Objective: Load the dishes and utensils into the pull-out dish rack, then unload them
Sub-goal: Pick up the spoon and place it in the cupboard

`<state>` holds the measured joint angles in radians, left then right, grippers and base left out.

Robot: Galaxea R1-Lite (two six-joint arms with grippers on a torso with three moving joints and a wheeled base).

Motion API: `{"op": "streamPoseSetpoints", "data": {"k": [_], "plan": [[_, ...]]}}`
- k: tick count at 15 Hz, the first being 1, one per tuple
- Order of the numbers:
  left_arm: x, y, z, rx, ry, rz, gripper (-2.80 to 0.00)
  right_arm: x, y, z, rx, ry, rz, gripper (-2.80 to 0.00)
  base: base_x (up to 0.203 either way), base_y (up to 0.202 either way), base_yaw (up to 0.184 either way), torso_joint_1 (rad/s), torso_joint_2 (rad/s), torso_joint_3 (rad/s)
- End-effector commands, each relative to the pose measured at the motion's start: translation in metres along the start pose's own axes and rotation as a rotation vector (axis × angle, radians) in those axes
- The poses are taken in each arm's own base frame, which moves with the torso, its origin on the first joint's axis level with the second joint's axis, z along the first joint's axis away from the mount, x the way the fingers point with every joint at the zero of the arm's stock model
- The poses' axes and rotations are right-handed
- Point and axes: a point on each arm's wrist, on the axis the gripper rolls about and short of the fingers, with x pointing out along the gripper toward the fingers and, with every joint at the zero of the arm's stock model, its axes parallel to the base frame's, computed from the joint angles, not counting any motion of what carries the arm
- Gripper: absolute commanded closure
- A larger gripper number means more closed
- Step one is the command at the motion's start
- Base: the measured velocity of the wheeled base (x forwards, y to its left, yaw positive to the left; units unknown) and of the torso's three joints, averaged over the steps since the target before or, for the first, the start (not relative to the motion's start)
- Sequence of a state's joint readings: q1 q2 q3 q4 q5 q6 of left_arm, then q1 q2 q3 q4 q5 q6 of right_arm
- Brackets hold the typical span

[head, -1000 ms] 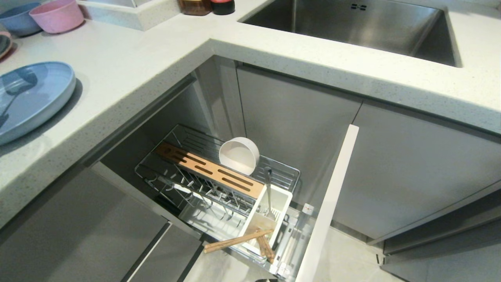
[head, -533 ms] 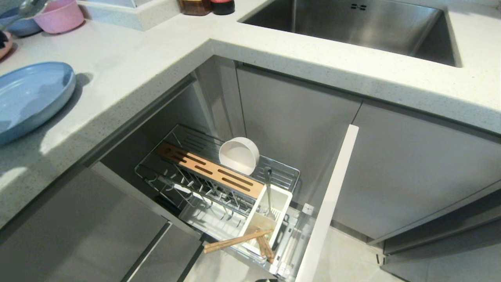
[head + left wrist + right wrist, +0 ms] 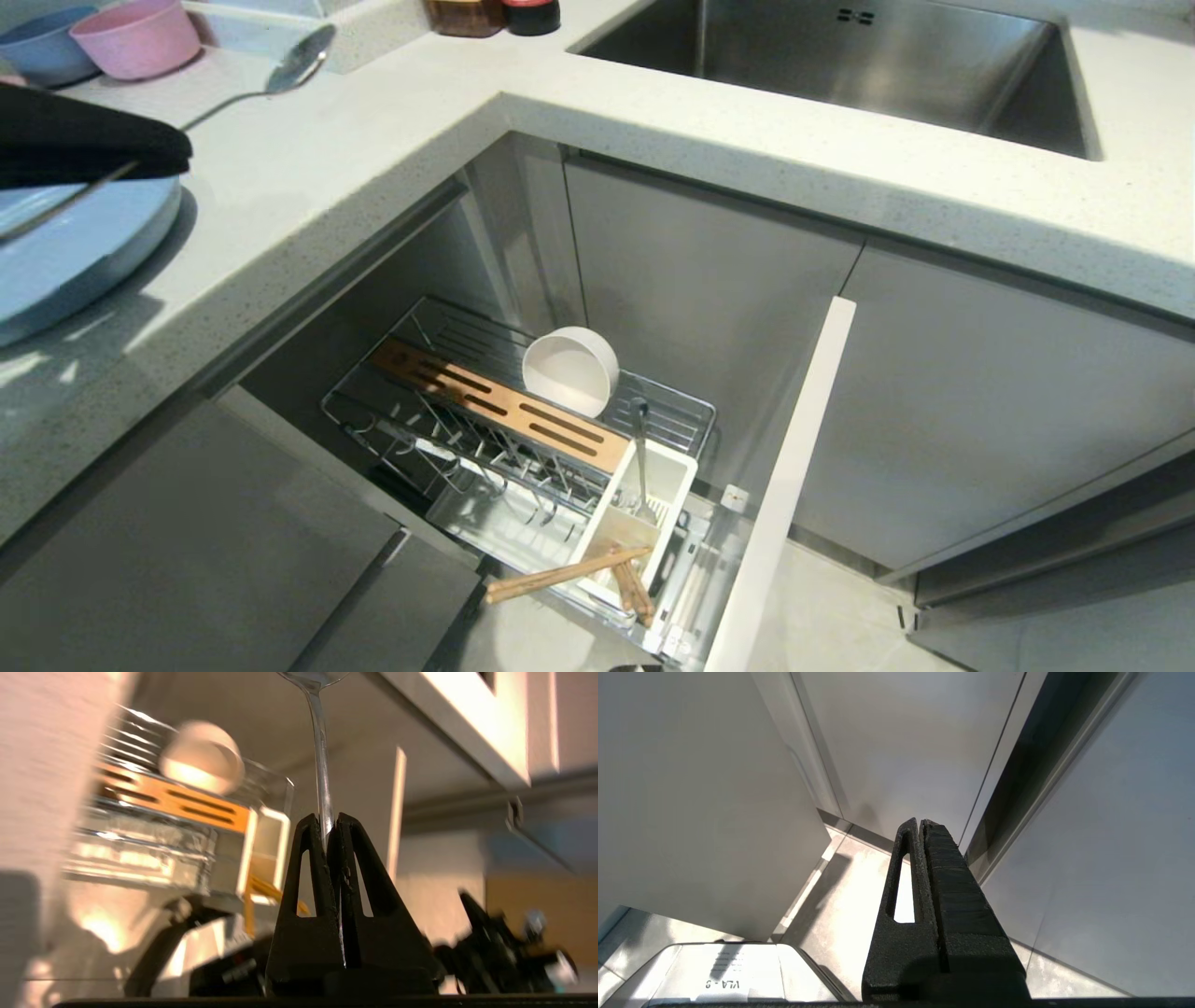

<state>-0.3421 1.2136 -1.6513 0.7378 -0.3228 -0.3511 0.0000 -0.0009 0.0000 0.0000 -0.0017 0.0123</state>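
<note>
— Two arms, but which one is at work?
— The left. Its pincer (image 3: 332, 819) is clamped on the thin handle of the silver spoon (image 3: 297, 63), which it carries above the worktop (image 3: 355, 159) at the far left, over the edge of the light-blue plate (image 3: 84, 252). The spoon's bowl points back and to the right, past the pink bowl (image 3: 135, 35) and blue bowl (image 3: 37, 45) at the back.
— And the right pincer (image 3: 920, 822)?
— Fingers pressed together, holding nothing, hanging low by the cabinet fronts above the floor.
— What sits in the pull-out dish rack (image 3: 523, 439)?
— The cream-white bowl (image 3: 571, 371) leans on its side behind the slotted wooden strip (image 3: 499, 406). The white caddy (image 3: 639, 518) has a metal utensil standing in it, and the chopsticks (image 3: 569, 574) lie tilted across its near edge, one end poking out past the rack.
— The sink (image 3: 868, 65)?
— Top right, set into the worktop.
</note>
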Motion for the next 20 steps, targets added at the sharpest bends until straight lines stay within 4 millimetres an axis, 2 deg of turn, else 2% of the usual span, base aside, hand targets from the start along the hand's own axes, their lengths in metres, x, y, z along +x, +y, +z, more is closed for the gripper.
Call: {"op": "streamPoseSetpoints", "data": {"k": [1, 3, 5, 10, 14, 20], "plan": [[0.006, -0.006, -0.009, 0.014, 0.065, -0.063, 0.0, 0.0, 0.0, 0.0, 0.0, 0.002, 0.0, 0.0, 0.0, 0.0, 0.0, 0.0, 0.0, 0.0], [0.018, -0.011, -0.019, 0.03, 0.142, -0.119, 0.0, 0.0, 0.0, 0.0, 0.0, 0.002, 0.0, 0.0, 0.0, 0.0, 0.0, 0.0, 0.0, 0.0], [0.043, -0.011, -0.025, 0.031, 0.233, -0.125, 0.0, 0.0, 0.0, 0.0, 0.0, 0.002, 0.0, 0.0, 0.0, 0.0, 0.0, 0.0, 0.0, 0.0], [0.103, -0.003, -0.026, 0.032, 0.422, -0.055, 0.0, 0.0, 0.0, 0.0, 0.0, 0.001, 0.0, 0.0, 0.0, 0.0, 0.0, 0.0, 0.0, 0.0], [0.146, -0.009, -0.029, 0.089, 0.543, 0.045, 0.0, 0.0, 0.0, 0.0, 0.0, 0.001, 0.0, 0.0, 0.0, 0.0, 0.0, 0.0, 0.0, 0.0], [0.189, -0.016, -0.05, 0.153, 0.693, 0.178, 0.0, 0.0, 0.0, 0.0, 0.0, 0.002, 0.0, 0.0, 0.0, 0.0, 0.0, 0.0, 0.0, 0.0]]}}
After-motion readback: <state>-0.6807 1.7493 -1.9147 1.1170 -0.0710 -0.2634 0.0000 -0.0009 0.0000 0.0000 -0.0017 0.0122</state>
